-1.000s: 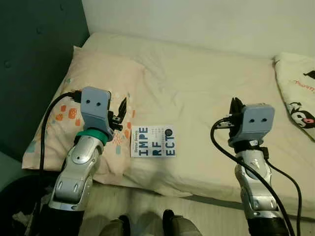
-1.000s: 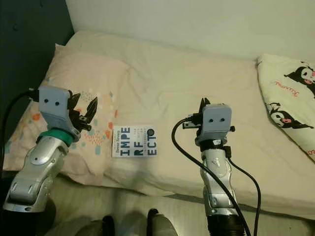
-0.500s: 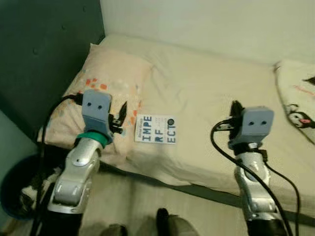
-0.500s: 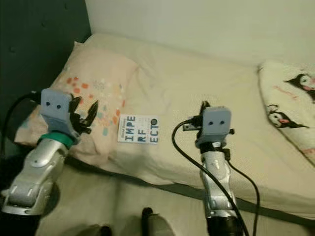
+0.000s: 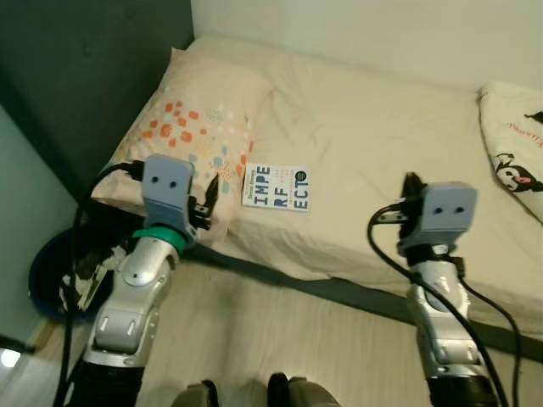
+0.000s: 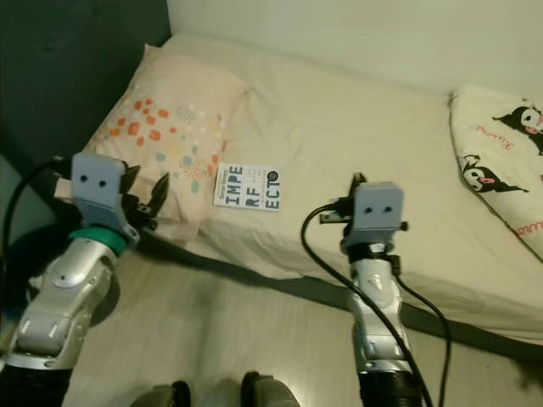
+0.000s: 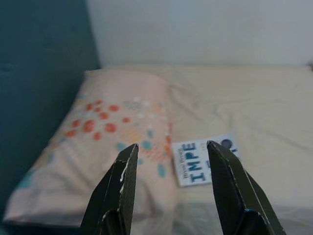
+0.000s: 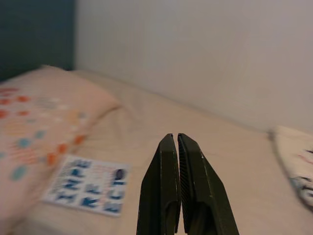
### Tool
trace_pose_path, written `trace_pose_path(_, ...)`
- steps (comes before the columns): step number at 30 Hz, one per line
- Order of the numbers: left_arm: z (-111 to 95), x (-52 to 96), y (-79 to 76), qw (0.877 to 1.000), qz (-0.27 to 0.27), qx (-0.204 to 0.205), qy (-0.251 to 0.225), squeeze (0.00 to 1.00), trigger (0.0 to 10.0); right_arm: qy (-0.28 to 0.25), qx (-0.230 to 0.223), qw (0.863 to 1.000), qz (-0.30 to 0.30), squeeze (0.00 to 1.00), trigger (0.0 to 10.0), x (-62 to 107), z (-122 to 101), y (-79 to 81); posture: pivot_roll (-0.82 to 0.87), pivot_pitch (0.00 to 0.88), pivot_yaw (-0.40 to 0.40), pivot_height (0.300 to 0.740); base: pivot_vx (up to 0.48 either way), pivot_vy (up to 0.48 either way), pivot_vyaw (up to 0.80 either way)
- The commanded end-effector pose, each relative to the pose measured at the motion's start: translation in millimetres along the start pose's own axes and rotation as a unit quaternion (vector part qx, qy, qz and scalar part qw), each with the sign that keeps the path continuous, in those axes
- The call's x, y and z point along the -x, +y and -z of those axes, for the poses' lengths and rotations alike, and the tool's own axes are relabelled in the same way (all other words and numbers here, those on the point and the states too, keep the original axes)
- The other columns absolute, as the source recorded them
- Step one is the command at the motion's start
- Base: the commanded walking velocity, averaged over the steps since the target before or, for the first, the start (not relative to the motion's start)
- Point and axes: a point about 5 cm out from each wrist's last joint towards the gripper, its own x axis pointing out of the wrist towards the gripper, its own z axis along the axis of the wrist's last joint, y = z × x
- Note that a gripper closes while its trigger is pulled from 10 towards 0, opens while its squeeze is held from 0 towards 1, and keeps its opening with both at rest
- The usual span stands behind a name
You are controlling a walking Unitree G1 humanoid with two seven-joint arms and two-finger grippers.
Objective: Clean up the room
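Book [image 5: 275, 187] flat on bed [image 5: 390, 153] at 1 o'clock of my released left pincer [image 5: 205, 200], white cover, blue letters, right pincer [image 8: 178, 186] clenched, empty

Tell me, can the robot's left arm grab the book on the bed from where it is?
Probably yes. The left gripper is open and hovers by the pillow's edge, with the book lying flat just beyond it and nothing between. It may need to lean forward.

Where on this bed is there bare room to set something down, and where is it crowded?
The widest free patch is the sheet between the book and the cartoon-print blanket, reaching back to the wall. A narrower strip runs along the near mattress edge before the right claw. The left end is crowded: the dotted pillow with the book beside it.
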Motion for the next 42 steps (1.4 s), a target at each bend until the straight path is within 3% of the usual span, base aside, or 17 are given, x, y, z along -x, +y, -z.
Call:
trace_pose_path(1,4,2.1,-4.1,1.0,0.007,0.003,0.008,0.0,10.0,0.009,0.003,1.0,0.008,0.0,10.0,2.3,4,-6.2,-0.06,0.1,-0.017,0.74,-0.289,0.0,0.0)
trace_pose_path(12,8,3.2,-3.0,1.0,0.006,0.002,0.014,0.0,10.0,0.023,0.001,1.0,0.008,0.0,10.0,5.2,12,-5.3,-0.06,0.101,-0.014,0.74,-0.287,0.0,0.0)
trace_pose_path(15,18,6.6,-0.2,0.999,-0.001,-0.006,0.033,0.0,10.0,0.039,-0.004,0.999,-0.001,0.0,10.0,7.4,19,-1.1,-0.06,0.098,-0.013,0.74,0.0,0.0,-0.46)
trace_pose_path(26,35,25.4,13.9,0.996,-0.055,-0.028,0.066,0.0,10.0,0.04,-0.018,0.999,-0.027,0.0,10.0,0.6,20,11.7,-0.03,0.091,-0.032,0.74,0.0,0.0,-0.8)
trace_pose_path(42,55,29.6,27.7,0.989,-0.101,-0.02,0.103,0.0,10.0,0.035,-0.037,0.997,-0.055,0.0,10.0,-3.5,21,26.9,-0.03,0.066,-0.042,0.74,0.0,0.0,-0.8)
